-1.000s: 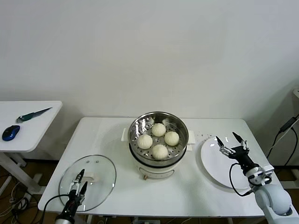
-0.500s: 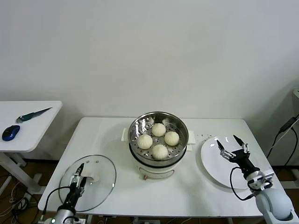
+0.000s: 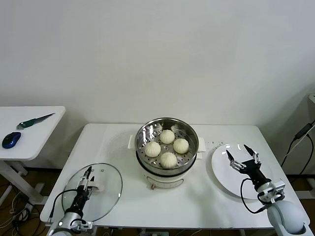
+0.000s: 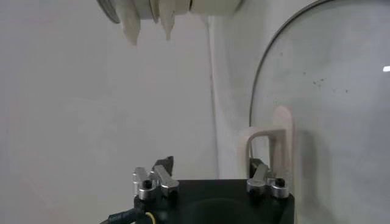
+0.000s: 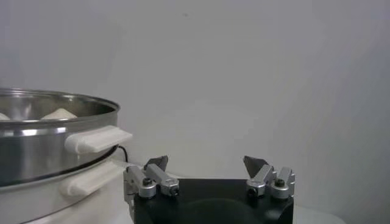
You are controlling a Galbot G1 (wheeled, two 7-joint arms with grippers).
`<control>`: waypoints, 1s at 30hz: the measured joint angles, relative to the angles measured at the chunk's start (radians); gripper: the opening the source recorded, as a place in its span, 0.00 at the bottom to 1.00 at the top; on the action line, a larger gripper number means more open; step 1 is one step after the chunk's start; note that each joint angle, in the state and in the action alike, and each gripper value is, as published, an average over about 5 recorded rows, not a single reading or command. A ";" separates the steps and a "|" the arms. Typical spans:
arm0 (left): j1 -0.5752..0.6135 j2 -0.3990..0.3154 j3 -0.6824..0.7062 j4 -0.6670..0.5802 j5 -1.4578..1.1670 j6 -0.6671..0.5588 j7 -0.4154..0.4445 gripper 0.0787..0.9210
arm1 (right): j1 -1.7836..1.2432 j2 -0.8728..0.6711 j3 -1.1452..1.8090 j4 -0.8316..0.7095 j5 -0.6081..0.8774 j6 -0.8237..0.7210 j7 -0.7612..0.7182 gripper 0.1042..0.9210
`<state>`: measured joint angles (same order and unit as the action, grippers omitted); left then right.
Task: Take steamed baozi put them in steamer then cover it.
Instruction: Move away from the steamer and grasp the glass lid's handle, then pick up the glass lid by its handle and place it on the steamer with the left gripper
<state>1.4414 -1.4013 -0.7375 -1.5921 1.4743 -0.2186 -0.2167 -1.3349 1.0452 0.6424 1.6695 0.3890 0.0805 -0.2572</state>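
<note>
Steamed baozi: four steamed baozi (image 3: pixel 167 147) sit together inside the steamer (image 3: pixel 167 129), unmoved from the earlier frames.
Steamer: it stands uncovered at the middle of the white table (image 3: pixel 118 139); its steel rim and white side handle also show in the right wrist view (image 5: pixel 58 143).
Cover: the cover (image 3: pixel 93 191) lies flat on the table's near left corner, its white bar handle (image 4: pixel 272 139) facing up.
Left gripper: the left gripper (image 3: pixel 86 179) has crept forward over the cover since a second ago and now hovers right at the handle, jaws spread wide and holding nothing.
Right gripper: the right gripper (image 3: pixel 242 156) has drawn back slightly toward the robot and hangs over the white plate (image 3: pixel 226 178), fingers splayed and empty.
Side table: a blue mouse (image 3: pixel 11 139) and a knife (image 3: pixel 34 120) rest where they were.
</note>
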 measured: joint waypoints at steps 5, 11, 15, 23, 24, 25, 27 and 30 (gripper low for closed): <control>-0.005 0.002 0.004 0.008 -0.011 -0.004 0.008 0.53 | 0.007 0.007 0.000 -0.008 -0.013 0.001 -0.002 0.88; -0.003 0.008 0.004 0.005 -0.032 -0.007 0.017 0.32 | 0.016 0.015 -0.002 -0.019 -0.028 0.007 -0.005 0.88; 0.006 0.016 0.005 -0.013 -0.053 -0.002 0.024 0.19 | 0.020 0.017 -0.002 -0.027 -0.035 0.010 -0.008 0.88; 0.053 0.043 0.010 -0.119 -0.109 0.043 0.046 0.08 | 0.031 0.014 0.003 -0.041 -0.042 0.015 -0.011 0.88; 0.062 0.047 0.011 -0.139 -0.117 0.053 0.049 0.08 | 0.033 0.013 0.004 -0.044 -0.042 0.015 -0.011 0.88; 0.071 0.052 0.013 -0.159 -0.125 0.064 0.051 0.08 | 0.035 0.013 0.005 -0.046 -0.042 0.015 -0.011 0.88; 0.089 0.064 0.018 -0.202 -0.139 0.090 0.057 0.08 | 0.040 0.011 0.006 -0.051 -0.043 0.016 -0.011 0.88; 0.114 0.088 0.030 -0.273 -0.158 0.141 0.067 0.08 | 0.047 0.007 0.006 -0.059 -0.045 0.016 -0.011 0.88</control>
<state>1.5554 -1.3134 -0.7078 -1.8646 1.3162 -0.0780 -0.1499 -1.2878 1.0525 0.6485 1.6106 0.3440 0.0965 -0.2683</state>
